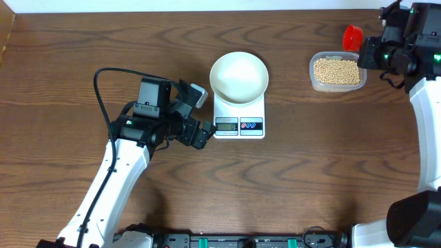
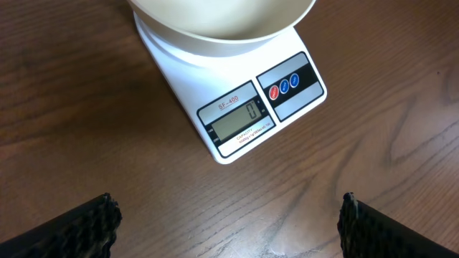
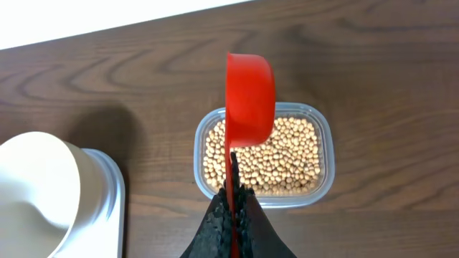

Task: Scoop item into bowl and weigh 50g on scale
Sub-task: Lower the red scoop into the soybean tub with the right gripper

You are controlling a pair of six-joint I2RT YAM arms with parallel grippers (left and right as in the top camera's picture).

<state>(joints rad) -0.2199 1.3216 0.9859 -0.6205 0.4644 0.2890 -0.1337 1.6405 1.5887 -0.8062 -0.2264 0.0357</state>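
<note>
Many small, hard beans (image 3: 276, 154) lie in the clear tub (image 3: 324, 136), well apart from the empty bowl (image 1: 239, 76) on the scale (image 2: 237, 118). We judge them light and quick to roll, best carried in the scoop (image 3: 250, 86), whose thin handle the right jaws clench. Near the scale the left jaws stand released, holding nothing, and we cannot tell whether the scoop's head, above the tub, holds any beans.

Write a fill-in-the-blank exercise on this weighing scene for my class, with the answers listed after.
The bowl on the scale is ____.
The scale's display reads ____.
The right gripper is shut on a scoop coloured ____.
The left gripper, holding nothing, is ____.
Missing words: empty, zero, red, open.
</note>
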